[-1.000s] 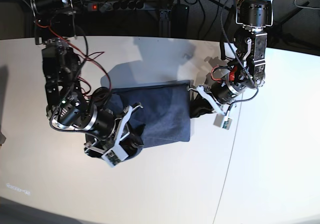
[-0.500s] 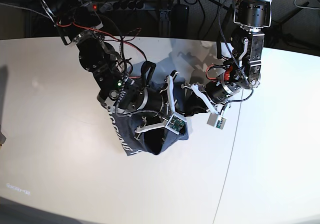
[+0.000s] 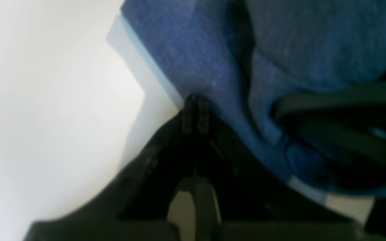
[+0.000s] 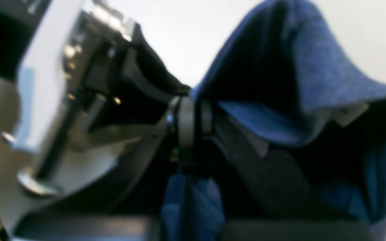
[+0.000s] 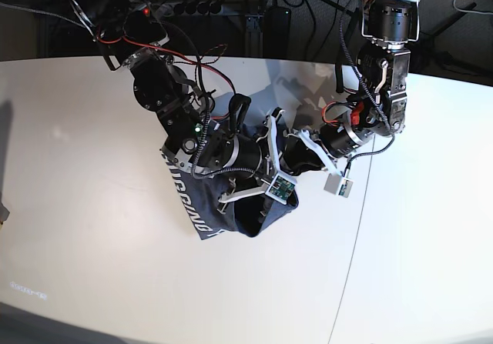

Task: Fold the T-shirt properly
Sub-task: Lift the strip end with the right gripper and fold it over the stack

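Near edge of the white table [image 5: 92,267]: smooth, matte surface; a thin seam runs near-to-far on the right side.

The T-shirt [image 5: 202,209] is mid-table, bunched into a hanging, pouch-like mass of heathered slate-blue knit. White block lettering runs along its lower left fold, partly readable. The lowest fold sags toward the tabletop; contact cannot be told from the base view.

Right gripper [image 4: 188,100]: black jaws pressed together with a peak of blue fabric pinched between them. Cloth drapes off to the right in a hood-shaped fold, dark inside, soft and fuzzy in texture. In the base view this arm reaches across from the left, its forearm lying over the bunched shirt, red and black cables looping above.

Left gripper [image 3: 195,110]: narrow black fingertips closed flush, gripping a shirt edge where the fabric meets the pale table. Layered folds rise to the right; a dark curved strut crosses them.

Far side: the left arm's black cylindrical joints descend from the table's far right edge; a power strip [image 5: 185,8] lies behind.
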Robot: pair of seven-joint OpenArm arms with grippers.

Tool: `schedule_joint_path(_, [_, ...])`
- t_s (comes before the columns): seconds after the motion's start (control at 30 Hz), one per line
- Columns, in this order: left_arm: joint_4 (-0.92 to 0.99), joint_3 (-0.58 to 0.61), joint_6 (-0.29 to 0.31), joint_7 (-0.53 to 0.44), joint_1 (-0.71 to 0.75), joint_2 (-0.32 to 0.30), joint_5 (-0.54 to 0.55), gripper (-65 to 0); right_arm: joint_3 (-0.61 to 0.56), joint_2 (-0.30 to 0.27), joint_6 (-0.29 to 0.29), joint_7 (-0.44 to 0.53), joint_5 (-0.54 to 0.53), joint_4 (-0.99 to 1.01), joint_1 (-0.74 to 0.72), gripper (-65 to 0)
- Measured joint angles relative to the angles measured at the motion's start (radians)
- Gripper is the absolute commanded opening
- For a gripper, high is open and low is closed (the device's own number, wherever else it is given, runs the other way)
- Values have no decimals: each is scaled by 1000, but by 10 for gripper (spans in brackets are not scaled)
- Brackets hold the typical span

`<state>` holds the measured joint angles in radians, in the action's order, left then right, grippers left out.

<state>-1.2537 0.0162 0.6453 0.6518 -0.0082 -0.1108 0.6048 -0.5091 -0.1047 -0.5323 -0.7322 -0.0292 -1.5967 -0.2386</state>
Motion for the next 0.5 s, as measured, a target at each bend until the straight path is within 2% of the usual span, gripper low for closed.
schedule_joint_path(0.1, [0,-51,45,79,0,-24,51,-650,0,0,0,5,10,0,0,-650])
schedule_joint_path(0.2, [-1,-92,60,142,0,-35,95,-650,-5,0,0,6,40,0,-3,-650])
schedule_joint_path(0.37, [0,-122,70,171,4,-68,143,-650,-90,-3,0,6,113,0,-49,-650])
schedule_joint_path(0.5, [5,-142,67,171,11,-129,182,-650,-179,-3,1,8,171,3,-70,-650])
